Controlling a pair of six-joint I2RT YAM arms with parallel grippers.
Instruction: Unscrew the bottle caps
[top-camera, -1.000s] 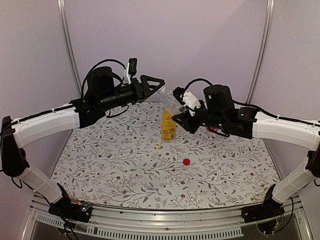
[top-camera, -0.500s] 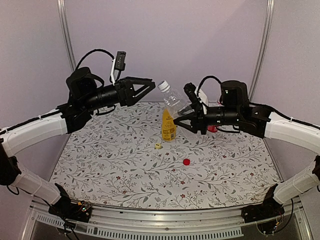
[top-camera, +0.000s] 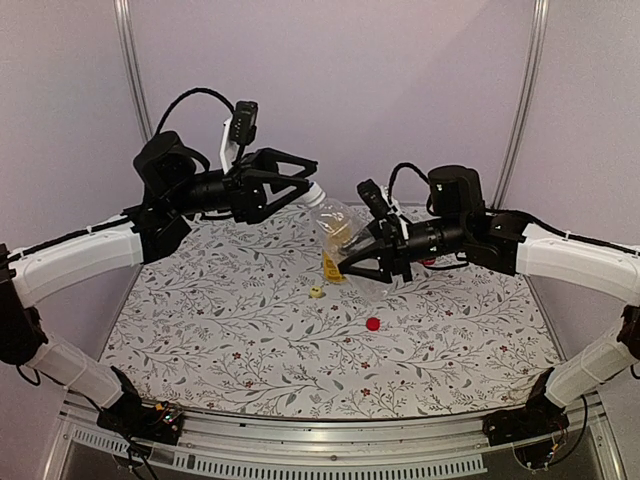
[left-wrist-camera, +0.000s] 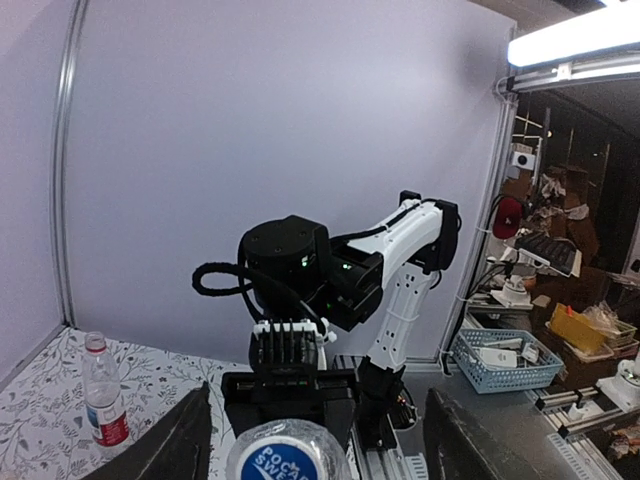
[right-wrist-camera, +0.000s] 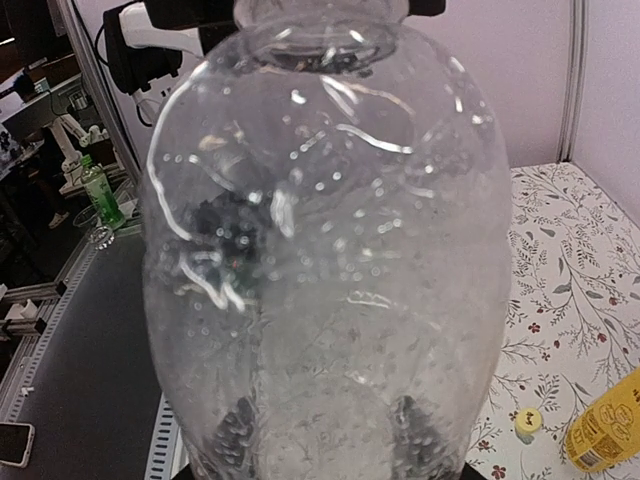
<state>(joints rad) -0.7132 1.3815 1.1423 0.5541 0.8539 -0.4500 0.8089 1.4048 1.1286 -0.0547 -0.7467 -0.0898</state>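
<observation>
Clear plastic fills the right wrist view: the clear bottle (right-wrist-camera: 330, 250) is raised off the counter (top-camera: 220, 330), tilted, with its neck pointing up and left. We see the right tool (top-camera: 362, 262) clamped on its lower body, the dark fingers showing through the plastic near the bottom of that view.

At the neck end, the left tool (top-camera: 305, 180) comes in from the left with its fingers (left-wrist-camera: 170, 445) spread apart, one on each side of the blue cap (left-wrist-camera: 283, 455). From the left wrist we see a gap between the cap and each finger, so the tool brackets the cap without pinching it. The cap sits on the bottle and faces the camera with white lettering on top.

Beneath the raised bottle, the yellow bottle (right-wrist-camera: 605, 430) stands around the middle of the counter, partly hidden from above by the clear one. Just near of it lies the yellow cap (top-camera: 316, 293), loose on the patterned cloth. Nearer and to the right, the red cap (top-camera: 372, 323) lies by itself, apart from both bottles.

In the left wrist view, the red-label bottle (left-wrist-camera: 103, 400) stands upright on the counter close to the wall, well apart from the tools.
</observation>
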